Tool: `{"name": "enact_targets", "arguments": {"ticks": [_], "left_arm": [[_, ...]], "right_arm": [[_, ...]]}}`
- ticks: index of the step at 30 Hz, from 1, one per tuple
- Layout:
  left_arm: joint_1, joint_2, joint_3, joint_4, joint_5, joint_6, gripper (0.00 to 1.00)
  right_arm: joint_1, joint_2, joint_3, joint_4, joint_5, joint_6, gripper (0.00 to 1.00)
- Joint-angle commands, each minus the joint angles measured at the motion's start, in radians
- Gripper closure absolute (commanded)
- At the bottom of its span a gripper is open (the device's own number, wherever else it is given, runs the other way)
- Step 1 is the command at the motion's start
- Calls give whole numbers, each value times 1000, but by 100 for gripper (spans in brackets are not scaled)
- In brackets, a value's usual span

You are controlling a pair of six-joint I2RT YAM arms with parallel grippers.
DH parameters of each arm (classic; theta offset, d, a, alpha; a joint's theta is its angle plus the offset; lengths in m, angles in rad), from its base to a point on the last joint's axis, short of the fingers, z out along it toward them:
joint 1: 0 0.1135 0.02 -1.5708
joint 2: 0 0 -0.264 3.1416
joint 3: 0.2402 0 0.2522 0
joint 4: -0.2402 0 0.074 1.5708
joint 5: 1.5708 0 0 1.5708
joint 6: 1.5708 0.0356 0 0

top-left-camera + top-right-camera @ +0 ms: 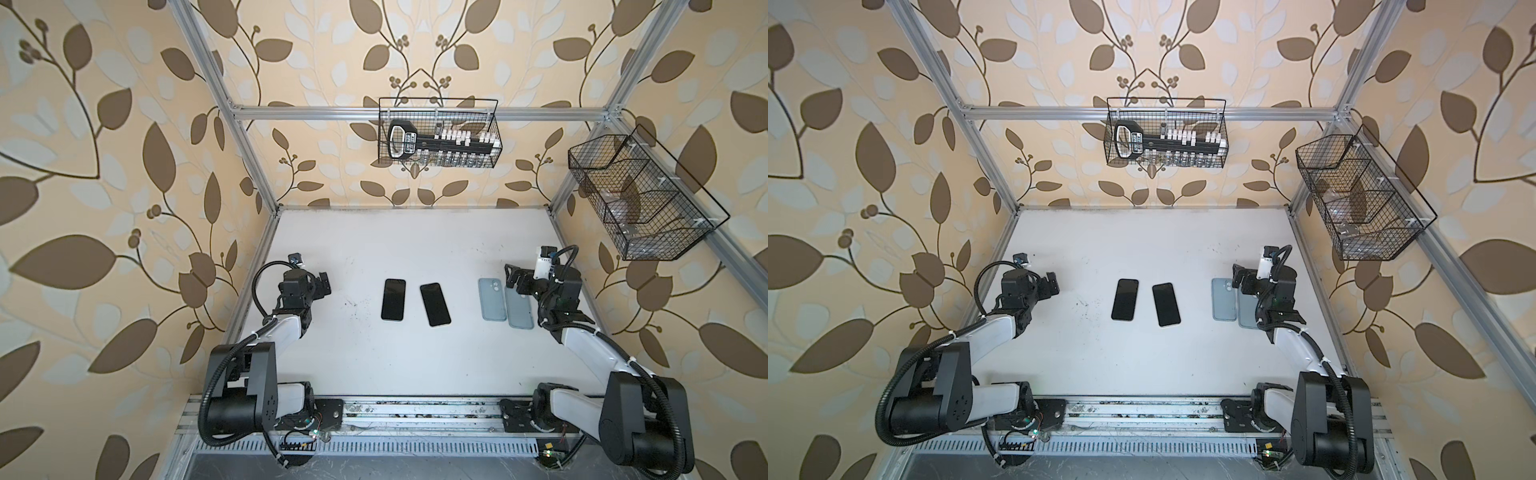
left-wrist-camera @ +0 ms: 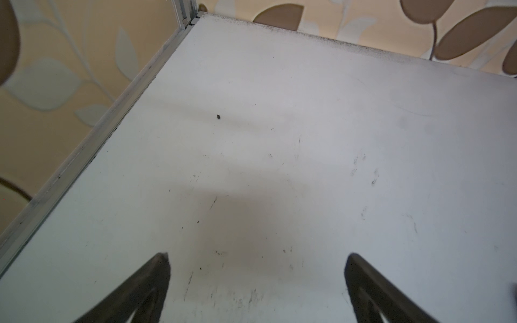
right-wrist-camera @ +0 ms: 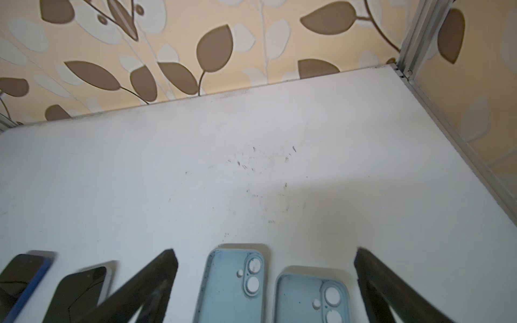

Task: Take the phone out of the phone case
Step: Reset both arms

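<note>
Two black phones lie screen up, side by side, mid-table. To their right, two light blue phone cases lie flat with nothing in them. The white table shows through their camera holes in the right wrist view, where the cases sit between my spread fingers and the phones lie off to the side. My right gripper hovers open over the far end of the cases. My left gripper is open over bare table, left of the phones.
A wire basket with a black tool and small white parts hangs on the back rail. Another wire basket hangs on the right frame. Aluminium posts and wallpapered walls close in the white table.
</note>
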Motion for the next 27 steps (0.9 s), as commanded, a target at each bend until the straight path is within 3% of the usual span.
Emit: {"name": "enact_targets", "arguments": {"ticks": [1,3,6,9,12,13,17,27], "left_arm": [[11,34,0,128,69,18,1],[12,57,-30,207,72,9,1],[12,140,-70,346,81,8,1],[12,162,-63,340,90,13,1],[12,174,-59,344,101,21,1],[12,173,-55,331,98,19,1],[9,182,-40,316,92,22,1],[-9,175,-41,310,64,27,1]], "right_arm": [[19,16,-65,175,92,-52,0],[32,34,-126,287,76,-46,0],[95,53,-171,367,153,-77,0],[133,90,-204,468,218,-88,0],[157,212,-271,716,221,-110,0],[160,173,-252,605,237,-108,0],[128,201,-251,647,174,-95,0],[131,187,-252,627,183,-94,0]]}}
